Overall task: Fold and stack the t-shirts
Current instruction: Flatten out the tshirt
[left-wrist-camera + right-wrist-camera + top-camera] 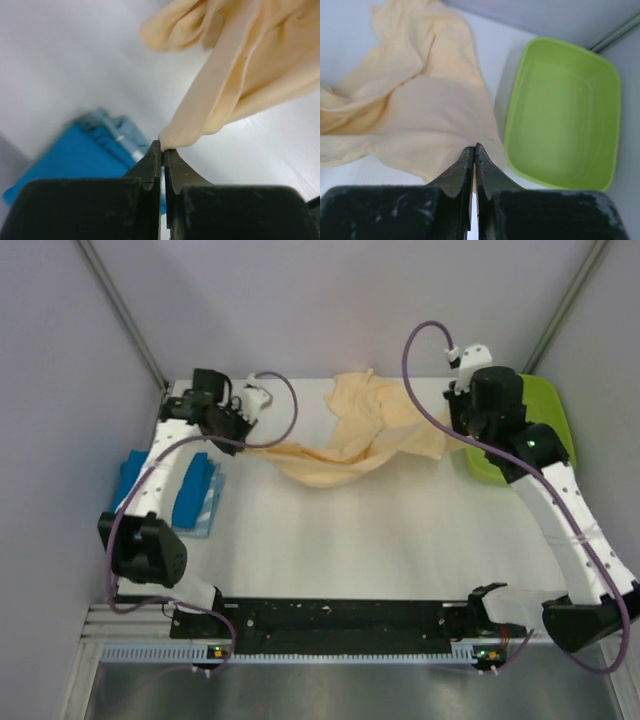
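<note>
Pinching the peach-cream shirt (350,435) at both ends, with the left gripper (161,150) clenched on a narrow corner and the right gripper (474,150) clenched on an edge beside the lime-green tray (565,110). Slung crumpled between them across the far table (400,540), long axis left to right. Probably wants spreading flat first, then stacking leftward with the blue shirt (190,490), nearer the left arm

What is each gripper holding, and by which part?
Both hold the peach t-shirt: the left gripper pinches a narrow folded tip, the right gripper pinches the edge beside the green tray.
</note>
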